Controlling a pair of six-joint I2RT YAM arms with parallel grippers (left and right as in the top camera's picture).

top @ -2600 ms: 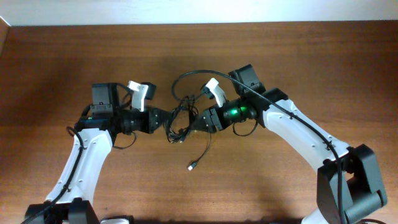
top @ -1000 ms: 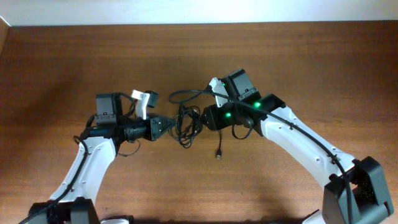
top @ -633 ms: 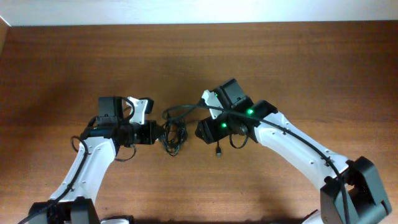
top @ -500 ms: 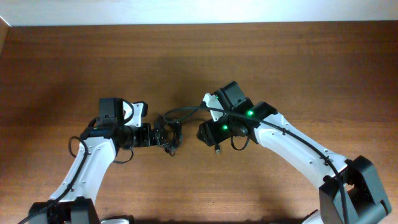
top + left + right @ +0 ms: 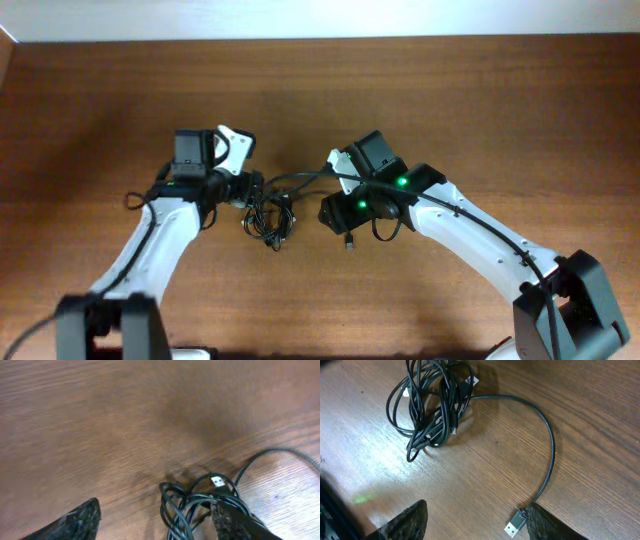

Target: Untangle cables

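The cables (image 5: 268,218) lie on the wooden table as one small knotted black bundle. In the left wrist view the bundle (image 5: 197,505) sits low between my fingers, against the right finger (image 5: 235,522). My left gripper (image 5: 155,527) is open just above and left of it (image 5: 254,192). One cord (image 5: 547,445) curves out of the bundle (image 5: 432,405) and ends in a silver USB plug (image 5: 514,525) beside my right finger (image 5: 552,525). My right gripper (image 5: 475,527) is open and holds nothing. It hovers right of the bundle (image 5: 331,213), with the plug (image 5: 349,243) below it.
A thin loop of cord (image 5: 300,178) runs from the bundle toward the right arm. The thicker black cable on the right arm (image 5: 480,205) follows its white link. Bare wooden table (image 5: 450,100) lies on the near side of the bundle.
Both grippers have let go of the bundle, which now lies on the table further left. The left gripper opened and swung toward the far side. The right gripper opened wider and hardly moved.
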